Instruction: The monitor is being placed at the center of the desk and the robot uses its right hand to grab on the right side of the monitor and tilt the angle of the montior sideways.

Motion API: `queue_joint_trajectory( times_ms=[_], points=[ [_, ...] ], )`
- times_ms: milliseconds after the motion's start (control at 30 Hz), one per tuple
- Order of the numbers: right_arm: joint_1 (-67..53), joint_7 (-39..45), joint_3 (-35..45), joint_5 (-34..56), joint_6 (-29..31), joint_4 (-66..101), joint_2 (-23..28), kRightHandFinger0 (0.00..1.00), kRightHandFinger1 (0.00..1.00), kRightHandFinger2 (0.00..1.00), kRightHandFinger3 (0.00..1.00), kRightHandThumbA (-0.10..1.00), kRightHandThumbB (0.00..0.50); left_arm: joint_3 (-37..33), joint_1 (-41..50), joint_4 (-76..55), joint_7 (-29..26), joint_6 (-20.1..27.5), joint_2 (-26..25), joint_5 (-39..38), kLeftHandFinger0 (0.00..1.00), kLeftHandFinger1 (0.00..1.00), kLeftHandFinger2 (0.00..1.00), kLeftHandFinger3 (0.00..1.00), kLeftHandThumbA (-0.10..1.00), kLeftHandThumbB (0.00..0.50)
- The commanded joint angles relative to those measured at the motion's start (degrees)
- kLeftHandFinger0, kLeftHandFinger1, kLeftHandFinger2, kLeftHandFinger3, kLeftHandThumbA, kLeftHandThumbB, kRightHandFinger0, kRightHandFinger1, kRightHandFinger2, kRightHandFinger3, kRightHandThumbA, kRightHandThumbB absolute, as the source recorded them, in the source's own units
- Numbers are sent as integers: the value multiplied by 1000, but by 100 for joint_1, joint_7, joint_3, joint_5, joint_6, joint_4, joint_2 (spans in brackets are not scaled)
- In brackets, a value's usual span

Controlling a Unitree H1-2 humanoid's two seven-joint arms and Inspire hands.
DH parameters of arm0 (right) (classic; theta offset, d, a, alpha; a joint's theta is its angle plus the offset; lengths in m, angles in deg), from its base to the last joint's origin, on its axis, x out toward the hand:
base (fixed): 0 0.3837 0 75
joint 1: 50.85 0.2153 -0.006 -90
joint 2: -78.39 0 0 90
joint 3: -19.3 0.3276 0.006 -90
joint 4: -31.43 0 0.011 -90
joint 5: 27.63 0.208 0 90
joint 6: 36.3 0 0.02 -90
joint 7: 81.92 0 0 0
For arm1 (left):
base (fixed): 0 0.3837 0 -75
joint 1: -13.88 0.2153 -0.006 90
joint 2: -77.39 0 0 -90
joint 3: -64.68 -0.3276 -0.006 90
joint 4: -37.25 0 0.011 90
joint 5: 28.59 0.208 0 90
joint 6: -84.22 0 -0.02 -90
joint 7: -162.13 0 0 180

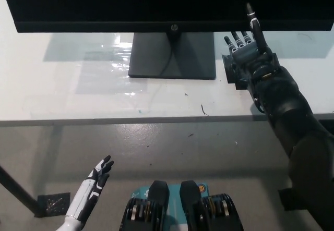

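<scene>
A black monitor (167, 4) spans the top of the head view, its dark screen facing me and its square black base (172, 56) standing on the white desk (94, 95). My black right hand (248, 51) is raised over the desk just right of the base, below the monitor's lower edge. One finger points up against the bezel near its right part while the others are straight but lower; the hand holds nothing. My white left hand (94, 186) rests low at the lower left, below the desk's front edge, fingers straight and apart.
The desk's front edge (156, 120) runs across the middle of the view, with grey floor beneath it. A dark desk leg (18, 192) and its foot plate show at the lower left. A cable runs down the monitor's base.
</scene>
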Motion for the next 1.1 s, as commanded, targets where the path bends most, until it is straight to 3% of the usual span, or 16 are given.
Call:
queue_joint_trajectory(
  times_ms=[0, 400, 600, 667, 867, 1067],
  points=[
    [552, -154, 22, -96, -68, 23, 98, 1000, 1000, 1000, 1000, 1000, 304, -20, -58, -198, -49, 225, -57, 19, 1000, 1000, 1000, 1000, 1000, 250],
    [504, 133, -15, -163, -155, 55, 161, 1000, 1000, 1000, 1000, 1000, 304, -3, -108, -178, -45, 225, -59, 11, 1000, 1000, 1000, 1000, 1000, 244],
    [100, 1146, -181, -225, -147, 415, -1, 1000, 1000, 1000, 1000, 1000, 304, -10, -169, -183, -64, 225, -102, 53, 1000, 1000, 1000, 1000, 1000, 231],
    [-230, 1500, -325, -233, -154, 901, -138, 1000, 1000, 1000, 1000, 1000, 326, 12, -177, -168, -28, 225, -109, 14, 1000, 1000, 1000, 1000, 1000, 236],
    [-2691, 1457, -1144, 354, -1539, 5797, -919, 1000, 1000, 1000, 1000, 1000, 354, 53, -212, -75, -86, 225, -122, 33, 1000, 1000, 1000, 1000, 1000, 252],
    [-4348, 1330, -1853, 652, -1948, 8868, -807, 1000, 1000, 1000, 1000, 1000, 370, 64, -207, -61, -63, 225, -136, 12, 1000, 1000, 1000, 1000, 1000, 235]
  ],
)
